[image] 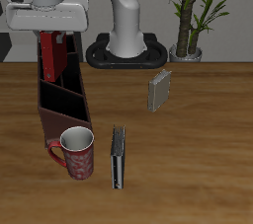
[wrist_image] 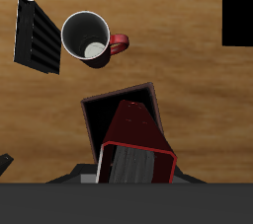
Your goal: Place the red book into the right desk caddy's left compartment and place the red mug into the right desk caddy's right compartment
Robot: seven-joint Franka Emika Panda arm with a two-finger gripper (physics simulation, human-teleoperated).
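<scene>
My gripper [image: 56, 37] is shut on the red book [image: 57, 56] and holds it upright over the middle of the right desk caddy [image: 65, 105]. The book's lower end reaches the opening of the caddy's middle section; I cannot tell how deep. In the wrist view the red book [wrist_image: 133, 141] hangs over that dark open section, beside the caddy wall [wrist_image: 117, 94]. The red mug [image: 77, 153] stands upright on the table at the caddy's front end, handle outward. It also shows in the wrist view [wrist_image: 87, 37], pale inside.
A black book with a pale edge [image: 119, 157] stands beside the mug near the table's front; it also shows in the wrist view [wrist_image: 40, 36]. A grey book [image: 159, 92] stands mid-table. The robot base [image: 128, 50] and a potted plant [image: 188, 31] are at the back.
</scene>
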